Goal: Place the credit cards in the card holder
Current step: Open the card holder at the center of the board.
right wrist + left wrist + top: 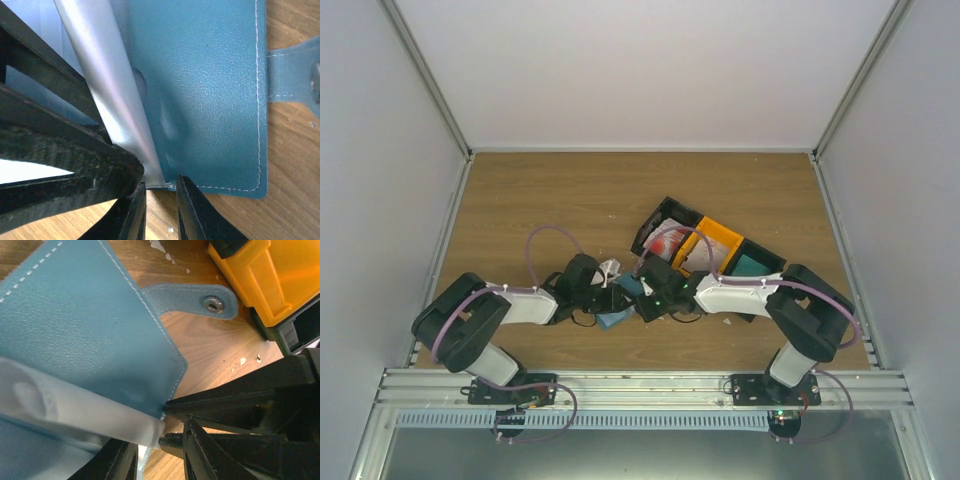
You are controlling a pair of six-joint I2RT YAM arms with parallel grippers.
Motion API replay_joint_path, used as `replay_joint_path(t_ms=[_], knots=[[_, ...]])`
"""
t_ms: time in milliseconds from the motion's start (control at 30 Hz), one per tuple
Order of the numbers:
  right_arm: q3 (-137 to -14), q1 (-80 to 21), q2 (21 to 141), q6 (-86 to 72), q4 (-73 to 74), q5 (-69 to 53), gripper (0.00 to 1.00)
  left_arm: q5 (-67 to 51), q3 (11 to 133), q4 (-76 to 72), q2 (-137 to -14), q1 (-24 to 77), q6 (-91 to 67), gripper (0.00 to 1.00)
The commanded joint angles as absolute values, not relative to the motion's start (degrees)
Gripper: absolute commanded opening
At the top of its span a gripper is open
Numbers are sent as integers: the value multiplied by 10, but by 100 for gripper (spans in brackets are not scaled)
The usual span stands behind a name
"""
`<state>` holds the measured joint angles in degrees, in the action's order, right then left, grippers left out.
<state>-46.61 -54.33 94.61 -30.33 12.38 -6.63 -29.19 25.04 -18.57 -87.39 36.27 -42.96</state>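
Top external: left hand (607, 297) and right hand (653, 300) meet at card holder (617, 320).

wooden table (570, 200) bears blue card holder (85, 325), black and orange trays (725, 232), white scraps (159, 245).

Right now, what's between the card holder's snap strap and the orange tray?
Just a narrow strip of bare wooden table, seen in the left wrist view; nothing sits between the card holder's snap strap and the orange tray.
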Motion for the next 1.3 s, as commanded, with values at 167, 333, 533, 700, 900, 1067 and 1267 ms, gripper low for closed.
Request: replay_joint_path(t_ms=[167,333,533,700,900,1067,1267], knots=[[-450,-546,969,-314,100,-20,14,-263,239,-177,-808,365,-424,25],[-453,-546,975,-332,93,-29,12,-209,234,-128,-753,365,-417,19],[-458,-546,962,-336,94,-14,12,-132,237,-77,-727,365,-398,12],[-464,-546,953,-338,97,-14,12,-112,256,-68,-763,365,-388,10],[-466,-546,945,-335,98,-16,11,-145,299,-89,-819,365,-388,11],[-472,-546,914,-330,99,-10,13,-148,324,-92,-854,365,-382,13],[-492,-546,853,-320,131,21,27,-153,339,-95,-902,365,-375,13]])
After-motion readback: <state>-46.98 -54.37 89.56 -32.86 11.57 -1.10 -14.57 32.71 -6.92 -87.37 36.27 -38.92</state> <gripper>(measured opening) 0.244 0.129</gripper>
